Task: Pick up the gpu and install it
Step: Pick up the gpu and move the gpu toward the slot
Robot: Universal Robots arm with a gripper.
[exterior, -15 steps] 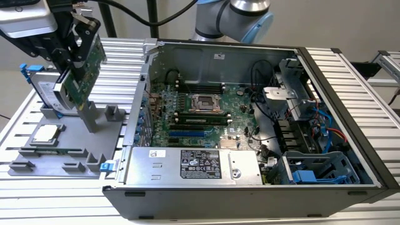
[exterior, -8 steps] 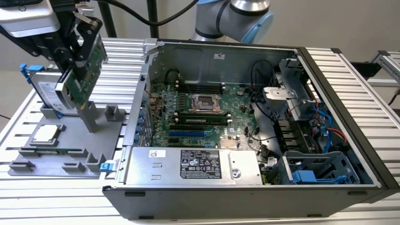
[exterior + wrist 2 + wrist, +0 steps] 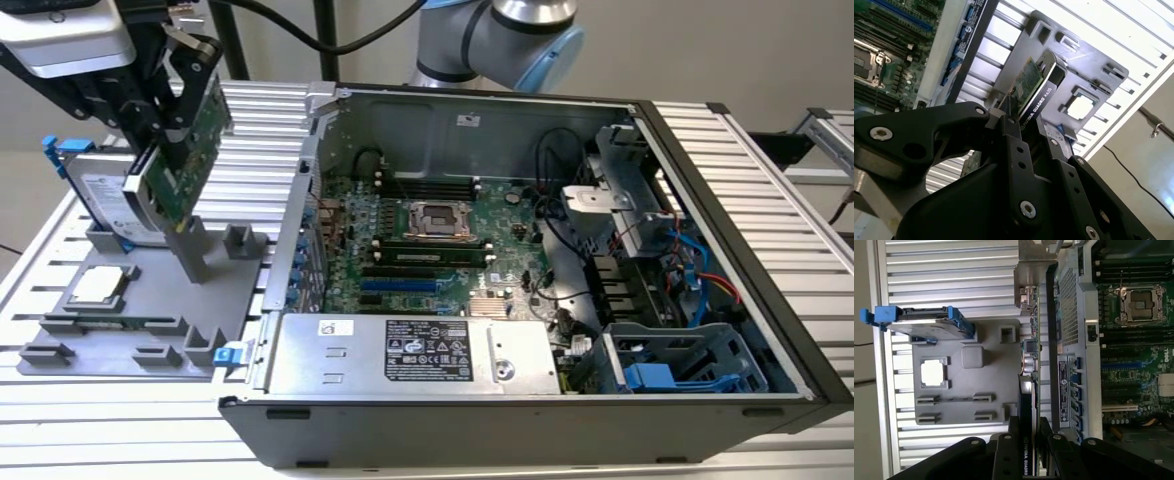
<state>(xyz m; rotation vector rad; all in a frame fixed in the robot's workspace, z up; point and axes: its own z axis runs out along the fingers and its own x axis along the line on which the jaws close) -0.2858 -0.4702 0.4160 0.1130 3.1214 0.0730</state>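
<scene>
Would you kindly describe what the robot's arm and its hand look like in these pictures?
The arm is silver-grey and tubular, with a light-blue cap on its rounded joint. A black cable loops near it. The hand is matte black, with two jointed link fingers on a chunky black body, dotted with silver screws. In the exterior view, a pale grey housing sits above it.

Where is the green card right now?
On the exterior view's left, the gripper holds the gpu at the grey parts holder, beside the hard drive, outside the computer case.
</scene>
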